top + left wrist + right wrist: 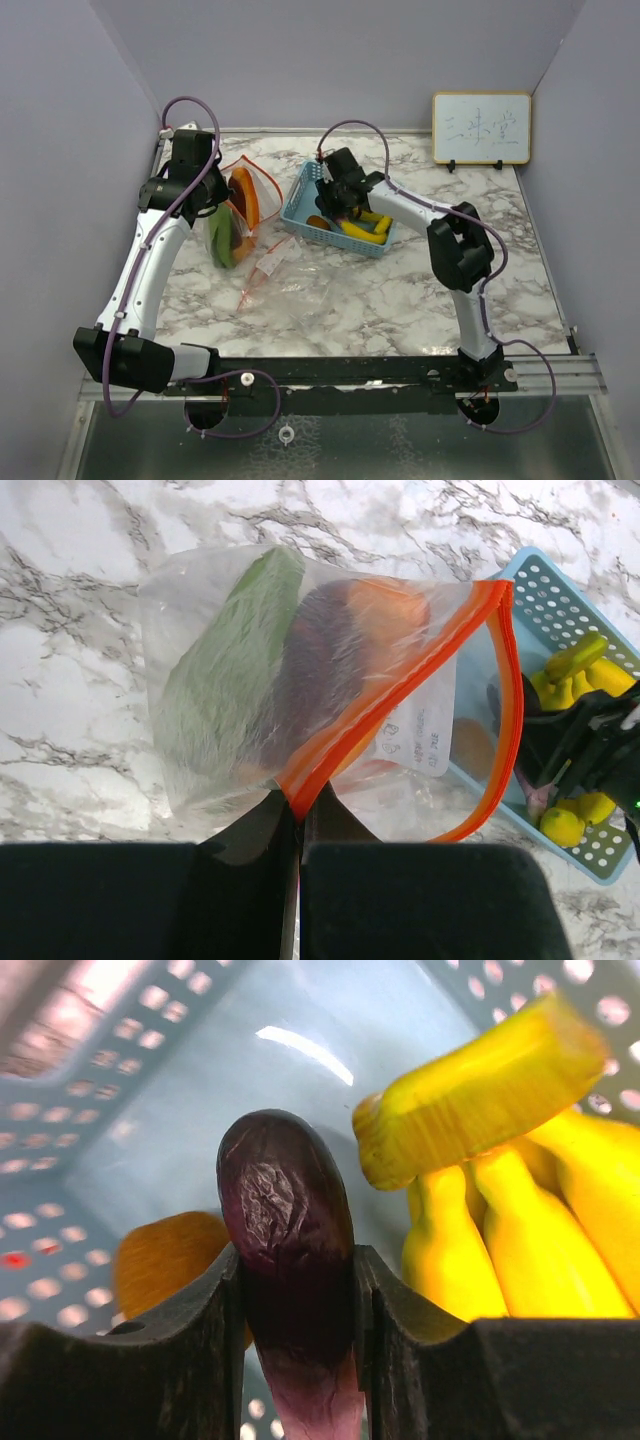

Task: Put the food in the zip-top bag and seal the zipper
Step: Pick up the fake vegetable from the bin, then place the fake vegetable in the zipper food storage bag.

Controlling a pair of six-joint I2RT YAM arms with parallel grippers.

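Observation:
The zip-top bag [230, 680] hangs open from its orange zipper rim [400, 670], and my left gripper [298, 805] is shut on that rim. Inside it lie a green leafy vegetable [225, 670] and a halved orange papaya with a dark middle. My right gripper [298, 1290] is down in the blue basket [297, 197], shut on the purple eggplant [285, 1200]. Yellow bananas [500, 1210] lie to its right, and a brown-orange round fruit [165, 1260] to its left. In the top view the bag [232, 215] stands left of the basket.
A second flat plastic bag [270, 262] lies on the marble table in front of the basket. A small whiteboard [481, 127] stands at the back right. Grey walls close in the table on three sides.

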